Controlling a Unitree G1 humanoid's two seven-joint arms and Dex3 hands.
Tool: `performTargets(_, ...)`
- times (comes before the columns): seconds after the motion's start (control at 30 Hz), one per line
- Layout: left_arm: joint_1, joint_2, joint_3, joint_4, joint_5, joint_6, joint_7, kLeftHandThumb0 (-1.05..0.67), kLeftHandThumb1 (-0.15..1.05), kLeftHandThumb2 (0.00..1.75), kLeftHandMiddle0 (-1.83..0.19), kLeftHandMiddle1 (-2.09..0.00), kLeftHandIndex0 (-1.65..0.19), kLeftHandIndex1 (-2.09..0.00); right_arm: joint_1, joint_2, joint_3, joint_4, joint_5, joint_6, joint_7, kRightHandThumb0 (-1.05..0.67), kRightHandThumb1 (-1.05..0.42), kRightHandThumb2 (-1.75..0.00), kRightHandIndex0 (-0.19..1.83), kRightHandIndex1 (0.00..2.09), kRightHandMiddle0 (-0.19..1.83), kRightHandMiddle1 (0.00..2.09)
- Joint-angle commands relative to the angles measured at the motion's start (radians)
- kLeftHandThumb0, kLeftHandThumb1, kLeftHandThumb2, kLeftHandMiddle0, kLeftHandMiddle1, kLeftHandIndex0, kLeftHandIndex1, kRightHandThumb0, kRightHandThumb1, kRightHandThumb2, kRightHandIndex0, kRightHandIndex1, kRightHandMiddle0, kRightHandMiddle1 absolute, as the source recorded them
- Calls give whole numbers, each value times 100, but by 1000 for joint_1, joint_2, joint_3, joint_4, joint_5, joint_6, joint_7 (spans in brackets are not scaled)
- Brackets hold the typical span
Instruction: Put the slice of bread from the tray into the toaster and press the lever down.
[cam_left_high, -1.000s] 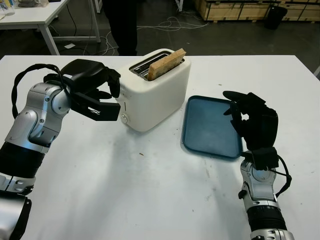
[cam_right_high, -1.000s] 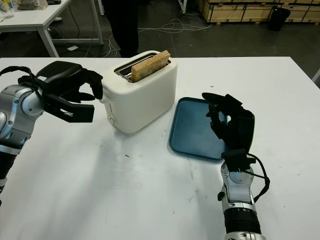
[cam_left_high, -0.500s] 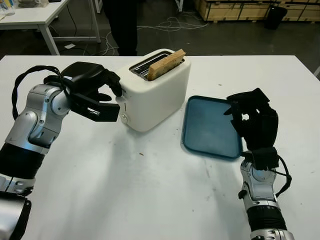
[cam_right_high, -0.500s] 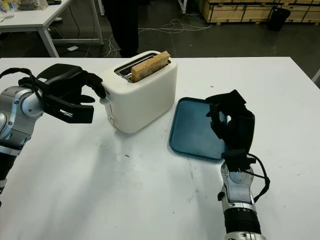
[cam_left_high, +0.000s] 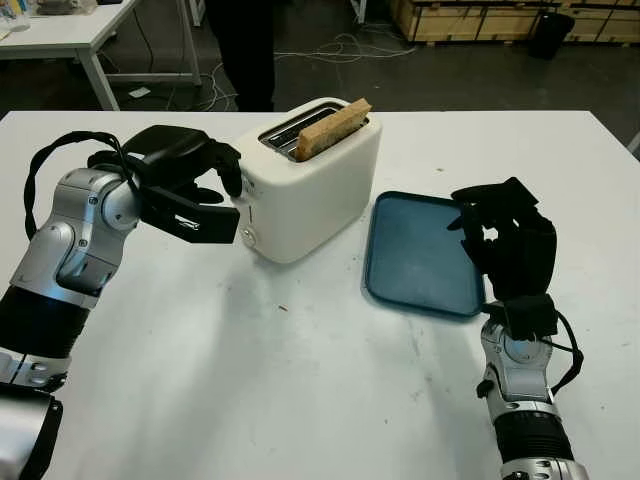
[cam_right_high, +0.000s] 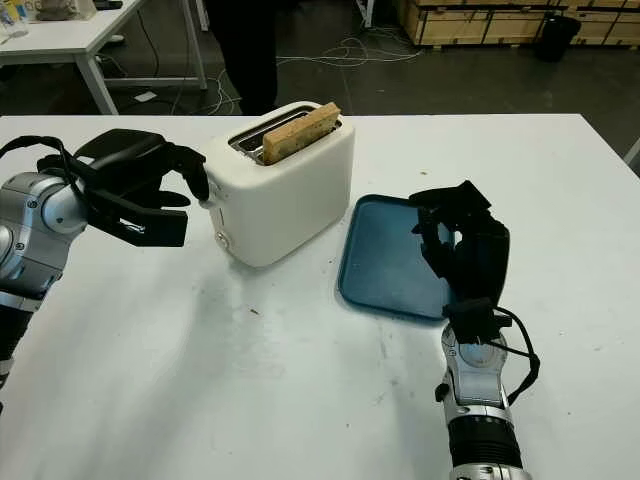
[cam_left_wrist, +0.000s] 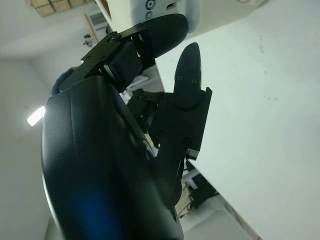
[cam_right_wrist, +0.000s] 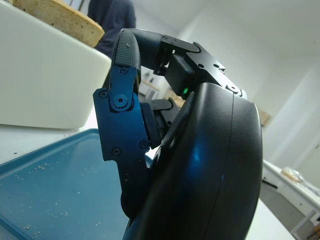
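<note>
While the bread (cam_left_high: 333, 128) stands unlowered, the curled, empty left robot hand (cam_left_high: 190, 185) is poised beside the toaster (cam_left_high: 312, 180) lever end.

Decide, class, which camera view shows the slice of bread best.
The left eye view: the slice of bread stands tilted in the toaster slot. The right eye view shows much the same; the right wrist view catches a corner; the left wrist view shows the toaster's end.

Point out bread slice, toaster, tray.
bread slice (cam_left_high: 333, 128), left eye view, its top crust edge.
toaster (cam_left_high: 318, 196), left eye view, its white side wall.
tray (cam_left_high: 415, 255), left eye view, its bare blue floor.
</note>
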Motion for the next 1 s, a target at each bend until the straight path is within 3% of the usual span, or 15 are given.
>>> performTargets(0.0,5,-2,-6,-7,-9,1,-9,-19,92,31,-74,-166,-75,-98,-8,-8,-4,2,-4,-22,-5,-46,-92,-37,63,175,55,132)
performTargets(0.17,10,-3,-8,-9,-5,-6,1,-19,92,29,-76,-161,-79,-95,-8,-8,-4,2,-10,-24,-9,-45,-92,-37,63,175,61,119)
performTargets(0.2,10,-4,-9,-11,-2,2,-2,-19,92,28,-77,-154,-77,-89,-8,-8,-4,4,-7,-25,-6,-45,-92,-37,62,175,65,104)
performTargets(0.27,11,-7,-11,-14,3,12,-4,-19,92,28,-78,-142,-77,-76,-8,-7,-4,3,-5,-23,-7,-45,-92,-37,62,175,70,95)
performTargets(0.4,17,-11,-16,-21,9,27,-6,-20,92,29,-83,-123,-84,-55,-9,-6,-5,6,-3,-26,-6,-44,-92,-37,62,175,60,123)
performTargets(0.43,19,-13,-16,-23,8,31,-7,-20,92,29,-83,-136,-89,-55,-9,-6,-5,6,1,-26,-3,-44,-92,-37,62,175,59,124)
performTargets(0.5,23,-14,-17,-26,5,36,-8,-19,92,29,-80,-147,-92,-57,-7,-6,-4,2,2,-20,-2,-44,-92,-37,62,175,63,109)
performTargets(0.57,27,-14,-18,-31,6,37,-10,-19,92,29,-79,-141,-90,-58,-7,-6,-4,1,3,-21,-1,-44,-92,-37,62,175,71,89)
performTargets(0.63,31,-15,-20,-37,9,41,-11,-19,92,29,-80,-124,-84,-49,-7,-7,-4,2,0,-23,-2,-44,-92,-37,62,175,68,100)
performTargets(0.67,34,-17,-22,-42,11,46,-11,-19,92,29,-83,-117,-84,-44,-7,-7,-4,1,-4,-22,-5,-44,-92,-37,62,175,71,83)
performTargets(0.7,37,-18,-23,-44,12,48,-10,-19,92,29,-84,-123,-86,-41,-7,-8,-4,1,-8,-23,-8,-44,-92,-37,62,175,75,73)
performTargets(0.77,42,-19,-28,-42,10,40,-4,-19,92,29,-80,-157,-96,-48,-7,-8,-5,2,-5,-23,-6,-44,-92,-37,62,175,75,83)
performTargets(0.9,61,-32,-34,-35,4,36,19,-19,92,28,-82,-163,-95,-55,-6,-8,-5,-2,-6,-19,-7,-44,-92,-38,63,175,58,128)
performTargets(0.97,70,-37,-38,-31,4,37,24,-18,92,25,-87,-130,-87,-41,-6,-8,-5,-4,-4,-19,-5,-44,-92,-38,63,175,55,136)
